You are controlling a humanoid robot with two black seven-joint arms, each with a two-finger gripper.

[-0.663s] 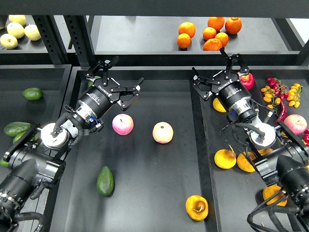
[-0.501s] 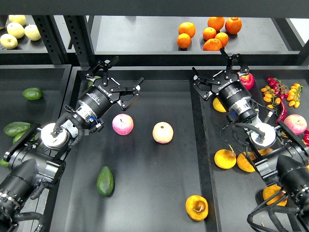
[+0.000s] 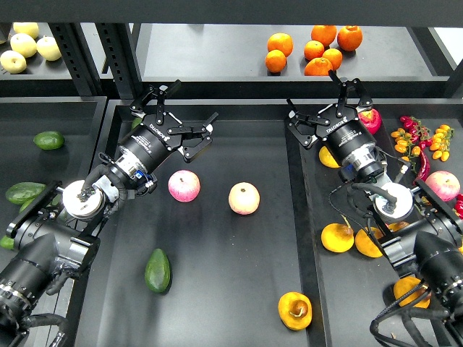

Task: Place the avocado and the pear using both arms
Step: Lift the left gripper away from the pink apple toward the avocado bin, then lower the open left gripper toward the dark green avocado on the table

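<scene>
**Both grippers spread and empty above the far part of the worktop**

The dark worktop (image 3: 217,303) fills most of the head view; its near edge is cut off by the bottom of the frame. The left arm enters from the near-left corner, its lower links partly out of frame, and the left gripper (image 3: 176,116) hangs over the far-left part of the worktop with its fingers wide apart, holding nothing. The right arm comes in from the near-right corner, also cropped, and the right gripper (image 3: 325,108) sits near the far edge, right of centre, fingers likewise spread and empty.

Two pink-and-yellow apples (image 3: 184,186) lie side by side near the middle of the worktop, apart from each other. The pear (image 3: 295,310) rests close to the near edge, right of centre, dimple facing up. The avocado (image 3: 158,270) lies toward the near-left, well apart from the pear and from both grippers.

Several orange-yellow fruits (image 3: 338,237) in the right-hand tray are partly hidden behind the right arm and its cables.
</scene>
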